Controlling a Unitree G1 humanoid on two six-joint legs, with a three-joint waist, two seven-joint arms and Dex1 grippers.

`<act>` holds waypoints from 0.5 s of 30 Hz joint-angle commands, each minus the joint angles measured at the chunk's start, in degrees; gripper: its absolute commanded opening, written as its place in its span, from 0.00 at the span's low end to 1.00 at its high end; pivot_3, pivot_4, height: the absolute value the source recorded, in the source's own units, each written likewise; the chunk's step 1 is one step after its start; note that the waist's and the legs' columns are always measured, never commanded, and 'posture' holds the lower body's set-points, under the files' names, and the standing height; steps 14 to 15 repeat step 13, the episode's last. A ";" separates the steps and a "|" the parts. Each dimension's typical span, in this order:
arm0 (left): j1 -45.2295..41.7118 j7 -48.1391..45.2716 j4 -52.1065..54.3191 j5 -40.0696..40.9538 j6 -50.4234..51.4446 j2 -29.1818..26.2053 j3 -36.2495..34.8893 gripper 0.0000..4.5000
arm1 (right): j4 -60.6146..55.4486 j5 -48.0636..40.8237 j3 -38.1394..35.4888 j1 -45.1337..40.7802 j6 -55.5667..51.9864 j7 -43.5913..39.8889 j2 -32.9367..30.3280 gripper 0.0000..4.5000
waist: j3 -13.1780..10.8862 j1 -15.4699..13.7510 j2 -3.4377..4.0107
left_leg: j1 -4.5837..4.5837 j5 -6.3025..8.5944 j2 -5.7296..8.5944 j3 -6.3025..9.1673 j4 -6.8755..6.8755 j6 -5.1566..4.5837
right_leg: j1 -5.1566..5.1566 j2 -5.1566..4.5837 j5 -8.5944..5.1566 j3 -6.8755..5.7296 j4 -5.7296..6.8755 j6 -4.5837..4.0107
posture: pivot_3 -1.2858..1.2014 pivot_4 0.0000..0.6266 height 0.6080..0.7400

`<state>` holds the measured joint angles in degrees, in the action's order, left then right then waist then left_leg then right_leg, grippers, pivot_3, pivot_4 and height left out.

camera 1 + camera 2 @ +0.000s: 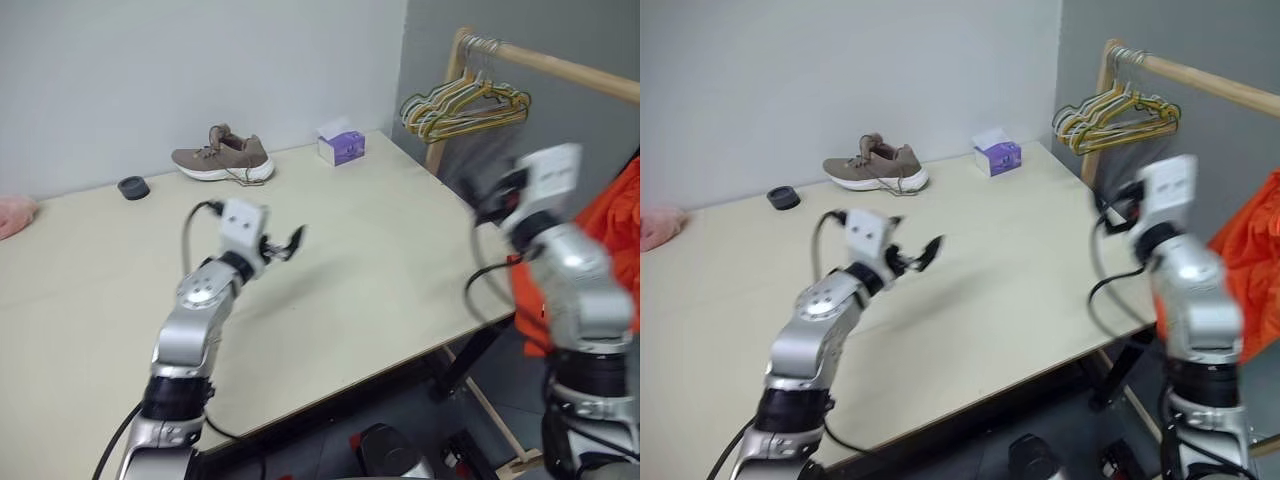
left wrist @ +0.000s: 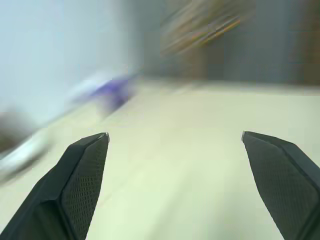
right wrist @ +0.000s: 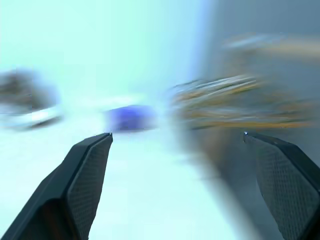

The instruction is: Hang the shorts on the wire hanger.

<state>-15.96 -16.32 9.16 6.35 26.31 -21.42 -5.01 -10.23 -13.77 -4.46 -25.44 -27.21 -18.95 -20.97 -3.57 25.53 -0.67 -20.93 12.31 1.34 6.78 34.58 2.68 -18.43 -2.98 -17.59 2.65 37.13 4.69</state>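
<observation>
while both arms reach forward, the left gripper (image 2: pixel 175 137) hovers over the pale tabletop (image 1: pixel 380 250) with its fingers (image 2: pixel 82 172) spread wide and empty. the right gripper (image 3: pixel 177 135) is raised off the tabletop's right edge, its fingers (image 3: pixel 87 172) likewise wide apart and holding nothing. the orange shorts (image 1: pixel 1250 270) hang off to the right, beyond the tabletop and behind the right arm. a bunch of yellow and green hangers (image 1: pixel 465 105) hangs on a wooden rail (image 1: pixel 560 65). a brown shoe (image 1: pixel 222 158), a purple tissue box (image 1: pixel 342 146) and a small black disc (image 1: pixel 133 187) sit along the far edge.
</observation>
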 commanded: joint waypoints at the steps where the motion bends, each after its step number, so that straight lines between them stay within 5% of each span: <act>1: 5.59 5.08 2.42 -3.76 0.45 -2.19 -5.15 1.00 | 5.77 3.22 6.84 0.04 8.87 -2.96 3.71 0.99 | -0.02 -2.36 0.02 | -0.02 0.00 0.00 0.05 -0.03 0.00 | -0.03 -0.01 0.00 -0.01 0.02 0.00 | 0.44 0.00 1.00; 9: 12.50 7.31 0.24 -1.20 -3.87 -0.38 -11.87 1.00 | 23.35 5.75 8.91 -2.93 21.55 -4.44 10.07 0.99 | 0.01 -14.90 -0.04 | -1.04 -0.01 0.07 0.46 0.31 0.04 | -1.14 -0.23 0.27 -0.23 0.08 -0.41 | 0.47 0.00 1.00; 15: 11.17 5.55 -0.36 0.35 -4.95 -0.97 -12.29 1.00 | 27.40 6.62 8.77 -4.60 24.63 -5.22 10.79 0.99 | -0.01 -17.59 0.02 | -1.07 -0.02 0.09 0.44 0.29 0.06 | -1.23 -0.18 0.33 -0.25 0.13 -0.53 | 0.48 0.00 1.00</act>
